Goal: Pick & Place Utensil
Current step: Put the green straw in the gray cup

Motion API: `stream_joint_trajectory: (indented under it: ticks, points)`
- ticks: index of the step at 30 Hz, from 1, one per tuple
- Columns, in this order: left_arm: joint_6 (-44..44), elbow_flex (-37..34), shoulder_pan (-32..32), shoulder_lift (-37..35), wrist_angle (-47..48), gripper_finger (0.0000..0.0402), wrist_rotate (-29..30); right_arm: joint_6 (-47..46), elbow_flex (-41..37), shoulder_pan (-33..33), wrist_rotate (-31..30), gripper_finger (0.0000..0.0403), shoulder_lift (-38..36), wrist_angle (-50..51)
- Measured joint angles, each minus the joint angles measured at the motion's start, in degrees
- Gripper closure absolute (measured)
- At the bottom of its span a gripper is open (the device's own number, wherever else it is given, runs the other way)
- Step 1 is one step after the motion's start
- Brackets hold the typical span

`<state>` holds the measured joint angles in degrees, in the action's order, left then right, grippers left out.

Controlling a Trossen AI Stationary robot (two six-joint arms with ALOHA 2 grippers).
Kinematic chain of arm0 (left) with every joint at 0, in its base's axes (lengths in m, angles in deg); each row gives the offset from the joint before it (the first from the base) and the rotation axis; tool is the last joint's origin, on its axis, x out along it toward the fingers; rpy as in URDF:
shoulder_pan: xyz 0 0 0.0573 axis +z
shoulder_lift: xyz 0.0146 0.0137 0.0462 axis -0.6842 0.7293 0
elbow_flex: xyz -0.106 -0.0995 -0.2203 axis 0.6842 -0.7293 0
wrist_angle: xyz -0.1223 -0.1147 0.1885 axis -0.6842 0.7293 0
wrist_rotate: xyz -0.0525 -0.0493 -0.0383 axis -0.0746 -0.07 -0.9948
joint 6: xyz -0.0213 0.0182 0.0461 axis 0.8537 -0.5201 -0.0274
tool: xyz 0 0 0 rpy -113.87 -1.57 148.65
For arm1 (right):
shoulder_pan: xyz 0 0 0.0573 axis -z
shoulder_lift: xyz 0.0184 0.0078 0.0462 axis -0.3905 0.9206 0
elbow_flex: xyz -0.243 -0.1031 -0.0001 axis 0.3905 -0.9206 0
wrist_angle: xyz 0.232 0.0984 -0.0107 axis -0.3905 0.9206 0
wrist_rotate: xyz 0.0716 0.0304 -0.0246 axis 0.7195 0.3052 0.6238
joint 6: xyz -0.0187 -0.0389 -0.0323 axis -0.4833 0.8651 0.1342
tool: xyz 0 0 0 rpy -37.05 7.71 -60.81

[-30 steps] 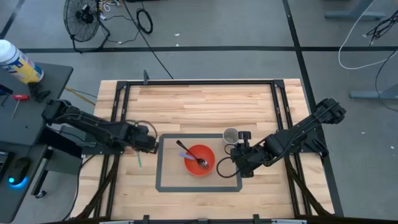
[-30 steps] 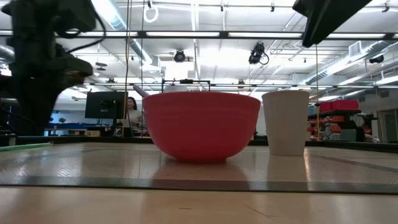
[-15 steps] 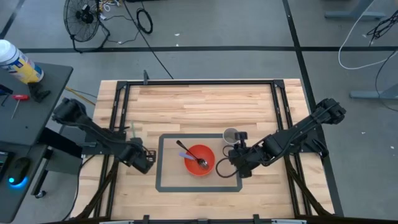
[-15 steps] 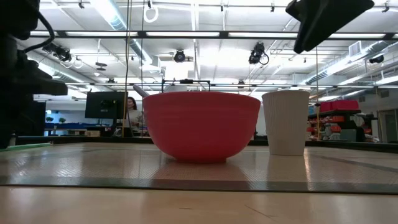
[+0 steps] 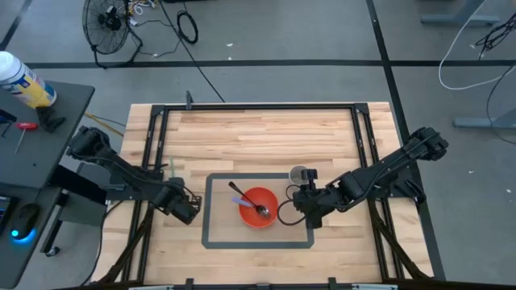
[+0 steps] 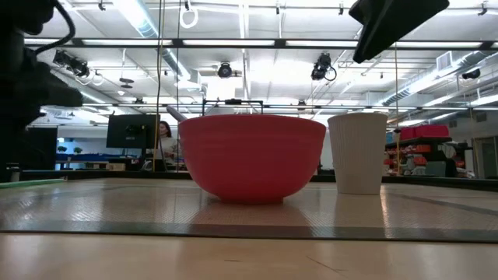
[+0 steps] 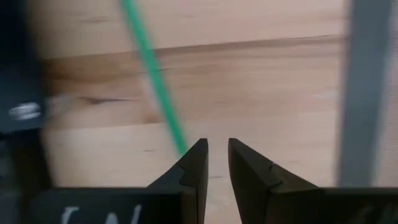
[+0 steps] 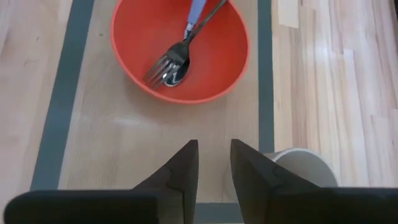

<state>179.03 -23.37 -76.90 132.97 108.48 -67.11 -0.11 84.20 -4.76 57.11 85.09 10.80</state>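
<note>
A thin green utensil (image 7: 152, 68) lies flat on the wooden table; its far part (image 5: 172, 168) shows beside the left arm. My left gripper (image 7: 216, 144) (image 5: 184, 211) hovers at the utensil's near end, partly open and holding nothing, with the green tip just beside one finger. A red bowl (image 5: 258, 208) (image 8: 180, 50) stands on a grey-bordered mat and holds a fork (image 8: 163, 67) and a blue-handled spoon (image 8: 194, 15). My right gripper (image 8: 213, 144) (image 5: 305, 203) is partly open and empty, to the right of the bowl and near the white cup (image 5: 299, 174).
The white cup (image 6: 358, 152) stands upright on the mat's right part, close to the bowl (image 6: 251, 155). The mat's grey border (image 5: 206, 234) frames the table's middle. Bare wood lies toward the far edge. A black frame runs along both table sides.
My left gripper has swung from pointing at the bowl toward the table's near edge and now sits over the green utensil's near end. My right gripper has crept toward the bowl, left and slightly far. The utensils, bowl and cup have stayed put.
</note>
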Motion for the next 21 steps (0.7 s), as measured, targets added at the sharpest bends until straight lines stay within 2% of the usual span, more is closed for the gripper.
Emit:
stream_joint_trajectory:
  ticks: [7,13,18,21]
  points:
    - [4.15,0.02,-1.6,3.19,0.43,0.0337,-2.82,-0.41,0.0,-0.02,1.48,0.0307,0.0,-0.13]
    - [5.39,0.02,-1.6,8.01,0.82,0.0337,-9.06,-0.43,0.0,-0.02,1.62,0.0307,0.0,-0.18]
    - [3.96,0.04,-1.6,8.98,-1.51,0.0337,-4.88,-0.43,0.0,-0.02,1.63,0.0307,0.0,-0.17]
    - [4.37,0.09,-1.63,8.98,-2.12,0.0337,-4.55,-0.43,0.0,-0.02,1.62,0.0307,0.0,-0.17]
